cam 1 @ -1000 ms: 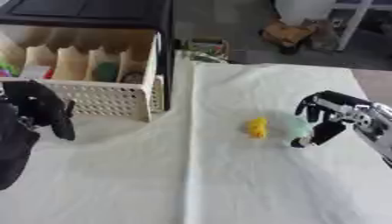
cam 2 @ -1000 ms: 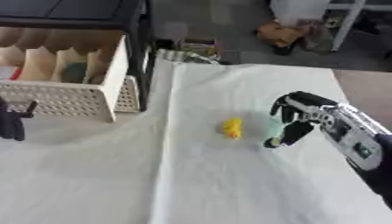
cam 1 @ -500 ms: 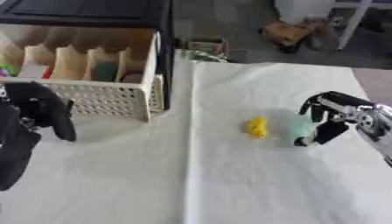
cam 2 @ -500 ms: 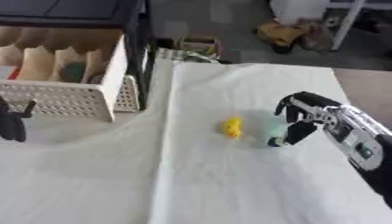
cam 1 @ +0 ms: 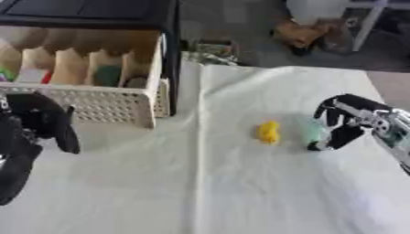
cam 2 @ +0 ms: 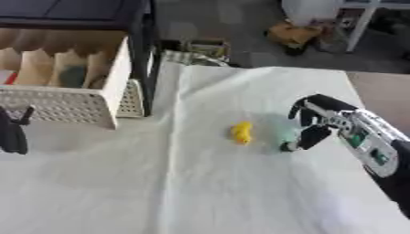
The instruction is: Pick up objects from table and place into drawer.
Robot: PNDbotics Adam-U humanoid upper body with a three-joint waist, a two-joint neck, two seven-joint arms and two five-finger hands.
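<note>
Cloth, white and creased, covers the table, and the right hand reaches in over it from the right. Its fingers curl down around a small pale green object, which sits on the cloth between the thumb and the fingertips; whether they actually touch it cannot be told. Just beside that hand, on its inner side, lies a small yellow object, apart from the fingers and resting on the cloth. Well away on the far side from this hand stands the white lattice-fronted drawer, pulled out, with upright dividers and a few coloured items in its compartments.

The left eye view shows the left hand in part, raised in front of the drawer, fingers bent downward and holding nothing. The right eye view catches only a dark sliver of it at the edge, yet shows more of the right forearm.
</note>
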